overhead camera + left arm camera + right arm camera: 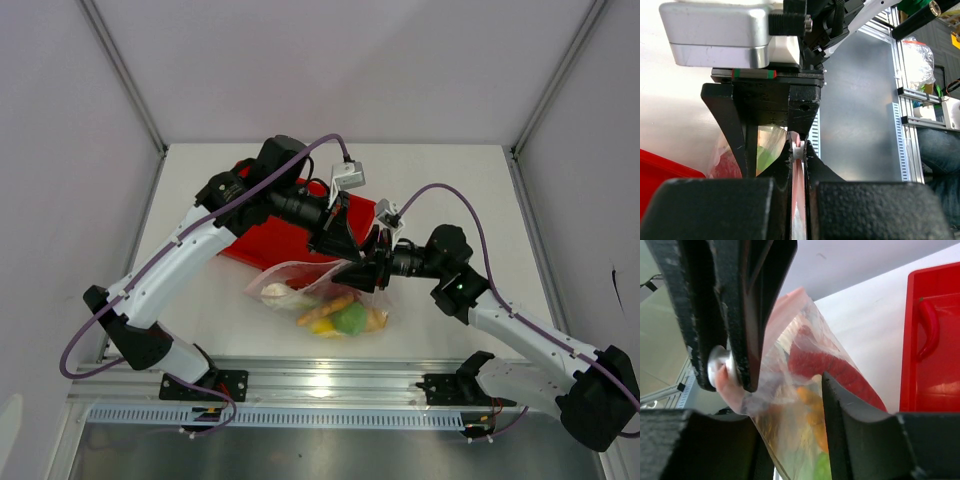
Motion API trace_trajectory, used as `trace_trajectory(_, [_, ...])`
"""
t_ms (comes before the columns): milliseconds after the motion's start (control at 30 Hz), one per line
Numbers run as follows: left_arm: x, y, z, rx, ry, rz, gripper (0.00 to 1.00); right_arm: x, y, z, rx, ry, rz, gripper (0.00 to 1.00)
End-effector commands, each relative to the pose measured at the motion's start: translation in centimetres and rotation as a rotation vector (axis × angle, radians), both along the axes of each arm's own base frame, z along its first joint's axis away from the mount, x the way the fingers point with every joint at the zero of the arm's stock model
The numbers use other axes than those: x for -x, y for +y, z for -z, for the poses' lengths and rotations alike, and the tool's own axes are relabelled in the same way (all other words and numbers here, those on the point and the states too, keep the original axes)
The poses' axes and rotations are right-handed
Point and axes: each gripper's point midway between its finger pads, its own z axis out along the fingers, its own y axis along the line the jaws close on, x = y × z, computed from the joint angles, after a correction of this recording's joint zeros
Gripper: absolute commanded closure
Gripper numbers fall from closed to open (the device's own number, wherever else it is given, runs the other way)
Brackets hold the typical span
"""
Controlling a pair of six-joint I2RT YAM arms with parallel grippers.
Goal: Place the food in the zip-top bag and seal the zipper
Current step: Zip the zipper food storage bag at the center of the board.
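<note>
The clear zip-top bag hangs above the white table in front of the red tray. Inside it I see a white piece, an orange piece, a green round fruit and yellow fruit. My left gripper is shut on the pinkish-red zipper at the bag's mouth. My right gripper faces it nose to nose. Its jaws stand apart with the bag's plastic between them. A red chilli lies in the tray.
The red tray sits behind the bag, mostly under my left arm. Grey walls close in the table on the left, back and right. An aluminium rail runs along the near edge.
</note>
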Motion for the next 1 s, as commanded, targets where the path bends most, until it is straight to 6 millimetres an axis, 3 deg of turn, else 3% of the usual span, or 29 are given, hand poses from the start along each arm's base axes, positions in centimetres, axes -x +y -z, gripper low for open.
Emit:
trace_trajectory(0, [1.4, 0.3, -2.6, 0.086, -0.040, 0.048, 0.99, -0.2, 0.1, -2.5, -0.070, -0.085, -0.011, 0.62])
trace_trajectory(67, [1.5, 0.2, -2.7, 0.089, -0.039, 0.054, 0.99, -0.1, 0.2, -2.5, -0.079, -0.080, -0.023, 0.60])
trace_trajectory(200, [1.3, 0.2, -2.7, 0.091, -0.040, 0.053, 0.99, -0.3, 0.6, -2.3, -0.079, -0.067, -0.037, 0.38])
trace_trajectory(300, [1.4, 0.1, -2.6, 0.089, -0.037, 0.057, 0.99, -0.5, 0.8, -2.2, -0.083, -0.066, -0.044, 0.37])
trace_trajectory(367, [1.4, 0.1, -2.6, 0.088, -0.038, 0.054, 0.99, -0.6, 1.1, -2.3, -0.093, -0.068, -0.058, 0.42])
trace_trajectory(433, [1.3, 0.2, -2.7, 0.089, -0.040, 0.051, 0.99, -0.7, 1.2, -2.3, -0.096, -0.054, -0.067, 0.57])
trace_trajectory(467, [1.4, 0.2, -2.8, 0.093, -0.042, 0.054, 0.99, -0.6, 1.3, -2.5, -0.110, -0.051, -0.068, 0.75])
trace_trajectory(500, [1.4, 0.3, -2.8, 0.093, -0.044, 0.053, 0.99, -0.8, 1.2, -2.7, -0.117, -0.059, -0.064, 0.75])
trace_trajectory(533, [1.4, 0.3, -2.8, 0.092, -0.044, 0.052, 0.99, -0.8, 1.2, -2.9, -0.124, -0.049, -0.062, 0.94])
trace_trajectory(567, [1.4, 0.3, -2.7, 0.088, -0.044, 0.048, 0.99, -1.0, 1.2, -3.2, -0.139, -0.048, -0.044, 1.00])
trace_trajectory(800, [0.6, 1.0, -1.3, 0.050, -0.058, -0.018, 0.99, -1.6, 0.1, -4.6, -0.218, 0.022, 0.042, 1.00])
trace_trajectory(967, [-1.5, 1.6, -0.2, 0.000, -0.094, -0.166, 0.99, -0.7, -0.7, -6.6, -0.312, 0.068, 0.055, 1.00])
